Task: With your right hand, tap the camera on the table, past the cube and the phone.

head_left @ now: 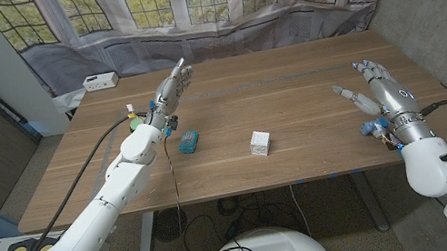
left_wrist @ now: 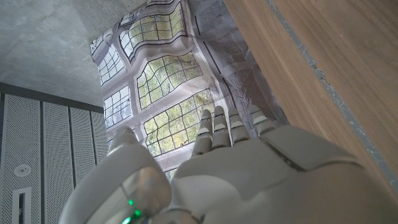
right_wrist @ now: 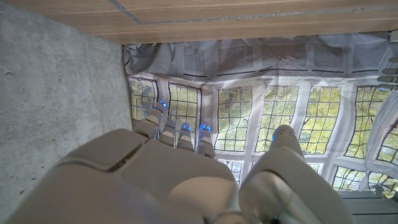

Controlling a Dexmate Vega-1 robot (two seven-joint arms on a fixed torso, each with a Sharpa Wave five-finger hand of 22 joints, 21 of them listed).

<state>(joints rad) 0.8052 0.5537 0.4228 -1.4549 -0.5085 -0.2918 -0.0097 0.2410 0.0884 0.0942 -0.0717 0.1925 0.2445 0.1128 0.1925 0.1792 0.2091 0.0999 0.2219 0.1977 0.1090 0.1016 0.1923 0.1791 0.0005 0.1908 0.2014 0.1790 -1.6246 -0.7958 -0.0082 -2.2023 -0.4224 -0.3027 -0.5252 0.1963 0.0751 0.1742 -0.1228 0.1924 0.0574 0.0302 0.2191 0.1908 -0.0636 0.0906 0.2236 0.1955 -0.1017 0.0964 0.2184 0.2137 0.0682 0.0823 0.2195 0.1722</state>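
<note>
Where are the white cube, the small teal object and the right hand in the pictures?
white cube (head_left: 261, 144): head view, on its front face.
small teal object (head_left: 188, 141): head view, on its top.
right hand (head_left: 381, 95): head view, on the back of the hand.

Rectangular wooden plank table (head_left: 290, 86), pale brown. Lying on it: small teal ribbed block (head_left: 188, 141) left of centre; small white cube (head_left: 261, 144) near the middle, well apart from it; white box-shaped device (head_left: 100, 82) at far left corner.
</note>
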